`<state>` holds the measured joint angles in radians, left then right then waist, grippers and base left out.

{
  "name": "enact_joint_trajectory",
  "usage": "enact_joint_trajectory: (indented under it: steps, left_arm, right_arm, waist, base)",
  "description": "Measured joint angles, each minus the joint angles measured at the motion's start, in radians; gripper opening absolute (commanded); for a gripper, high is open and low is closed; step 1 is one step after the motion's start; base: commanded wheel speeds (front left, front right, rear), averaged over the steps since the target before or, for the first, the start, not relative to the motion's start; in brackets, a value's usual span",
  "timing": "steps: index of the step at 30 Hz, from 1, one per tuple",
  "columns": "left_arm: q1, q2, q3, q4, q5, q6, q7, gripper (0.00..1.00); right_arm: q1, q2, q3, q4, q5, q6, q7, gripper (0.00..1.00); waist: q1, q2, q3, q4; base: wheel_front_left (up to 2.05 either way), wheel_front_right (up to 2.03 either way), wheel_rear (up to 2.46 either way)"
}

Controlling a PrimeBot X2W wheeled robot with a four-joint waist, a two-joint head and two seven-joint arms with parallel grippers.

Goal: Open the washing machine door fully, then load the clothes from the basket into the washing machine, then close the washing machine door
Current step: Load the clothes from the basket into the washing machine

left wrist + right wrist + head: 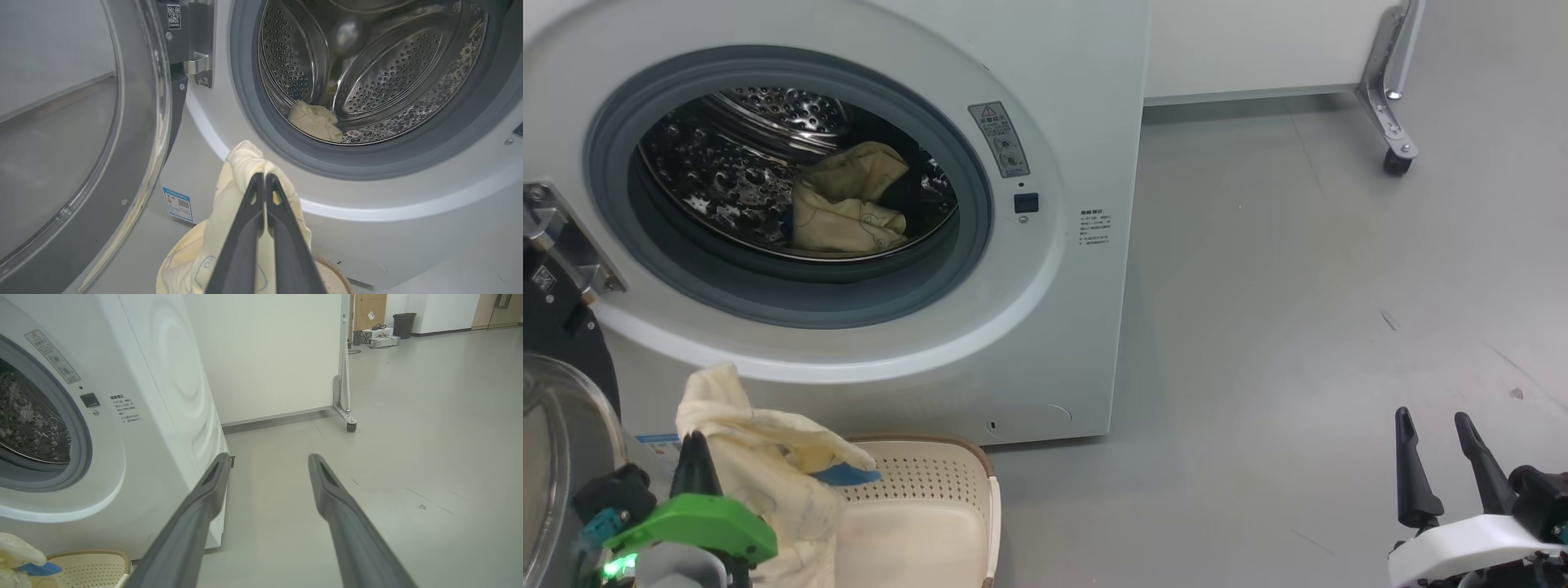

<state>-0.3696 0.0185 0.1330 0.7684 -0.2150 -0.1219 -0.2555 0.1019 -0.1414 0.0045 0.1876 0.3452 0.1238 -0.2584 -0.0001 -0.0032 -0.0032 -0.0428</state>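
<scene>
The washing machine (1062,327) stands with its round opening uncovered, and one cream garment (849,200) lies in the steel drum (367,81). Its door (73,143) is swung out to the left, glass bowl showing (564,441). My left gripper (264,176) is shut on another cream garment (760,457), holding it above the basket (931,506) just below the opening. That garment drapes down over the fingers (245,245). My right gripper (1437,420) is open, off to the right above bare floor, nothing between its fingers (351,522).
A white partition on castor wheels (1396,155) stands behind and to the right of the machine. Grey floor (1298,367) stretches to the right. A blue label sticker (177,204) sits low on the machine's front by the door hinge (196,65).
</scene>
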Motion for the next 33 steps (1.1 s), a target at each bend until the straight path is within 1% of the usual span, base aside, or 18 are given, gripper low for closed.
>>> enact_joint_trajectory:
  steps: [5, 8, 16, 23, 33]
  left_arm:
    - [0.103, 0.001, -0.063, -0.1, -0.038, 0.0, 0.0, 0.0]
    - [0.144, 0.001, -0.084, -0.159, -0.055, 0.0, 0.0, 0.0]
    - [0.25, 0.005, -0.107, -0.279, -0.075, 0.0, 0.0, 0.0]
    - [0.313, 0.009, -0.131, -0.357, -0.094, 0.001, 0.0, 0.0]
    - [0.377, 0.011, -0.16, -0.44, -0.101, 0.041, 0.0, 0.0]
  right_arm:
    - [0.015, 0.0, 0.001, -0.011, 0.0, 0.0, 0.0, 1.0]
    - [0.017, 0.0, 0.002, -0.019, 0.0, 0.0, 0.0, 1.0]
    - [0.025, 0.0, 0.003, -0.029, 0.0, 0.0, 0.0, 1.0]
    - [0.035, 0.0, 0.003, -0.035, -0.002, 0.0, 0.0, 1.0]
    - [0.037, 0.0, 0.004, -0.042, -0.002, 0.0, 0.0, 1.0]
  waist:
    - [0.0, 0.0, -0.02, 0.013]
    - [0.0, 0.0, -0.025, 0.015]
    - [0.0, 0.0, -0.024, 0.015]
    - [0.0, 0.0, -0.02, 0.01]
    - [0.0, 0.0, -0.011, 0.004]
  base:
    - [0.0, 0.0, 0.0]
    - [0.0, 0.0, 0.0]
    - [0.0, 0.0, 0.0]
    - [0.0, 0.0, 0.0]
    - [0.0, 0.0, 0.0]
